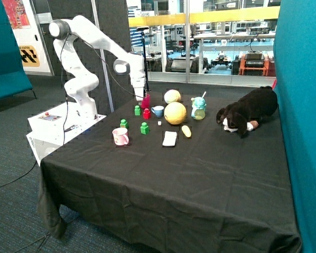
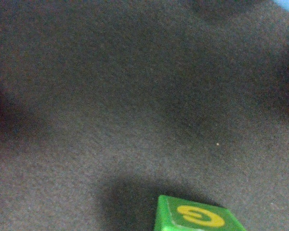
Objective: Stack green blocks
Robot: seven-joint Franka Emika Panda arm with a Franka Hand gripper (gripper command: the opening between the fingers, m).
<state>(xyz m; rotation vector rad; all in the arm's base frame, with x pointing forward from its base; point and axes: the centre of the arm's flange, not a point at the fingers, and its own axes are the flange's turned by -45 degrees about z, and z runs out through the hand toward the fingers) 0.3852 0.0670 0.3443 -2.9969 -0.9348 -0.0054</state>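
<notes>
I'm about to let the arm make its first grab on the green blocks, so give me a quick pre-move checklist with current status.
1. Three green blocks upright, apart, unstacked: ok.
2. Gripper near the block by the red block: ok.
3. Gripper centred on that green block: not ok, it sits at the wrist view's edge.
4. Fingers open: cannot tell.
5. Blue cup and pink cup clear of blocks: ok.
</notes>
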